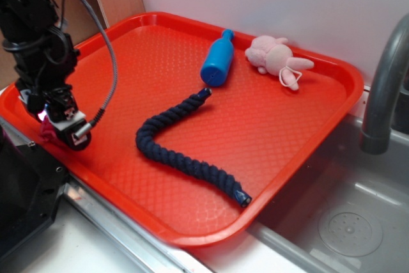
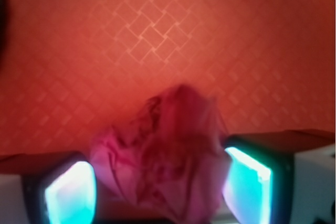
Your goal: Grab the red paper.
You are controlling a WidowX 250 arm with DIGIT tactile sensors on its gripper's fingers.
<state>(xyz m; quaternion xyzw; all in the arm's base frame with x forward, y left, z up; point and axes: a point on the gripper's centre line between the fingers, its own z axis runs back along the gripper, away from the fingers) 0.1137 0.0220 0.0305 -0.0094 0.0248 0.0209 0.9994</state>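
The red paper (image 2: pixel 168 156) is a wrinkled dark pink-red wad that sits between my two fingers in the wrist view and touches both lit pads (image 2: pixel 71 195). In the exterior view only a small piece of it (image 1: pixel 47 126) shows under the gripper (image 1: pixel 61 119), at the left edge of the orange-red tray (image 1: pixel 268 132). The gripper is shut on the wad. The jaws stand fairly wide apart, with the wad filling the gap. The tray floor (image 2: pixel 157 40) lies behind the wad.
On the tray lie a dark blue braided rope (image 1: pixel 182 151), a blue bottle (image 1: pixel 217 61) and a pink plush toy (image 1: pixel 276 57) at the back. A grey faucet (image 1: pixel 383 81) and a metal sink (image 1: pixel 345 222) stand to the right.
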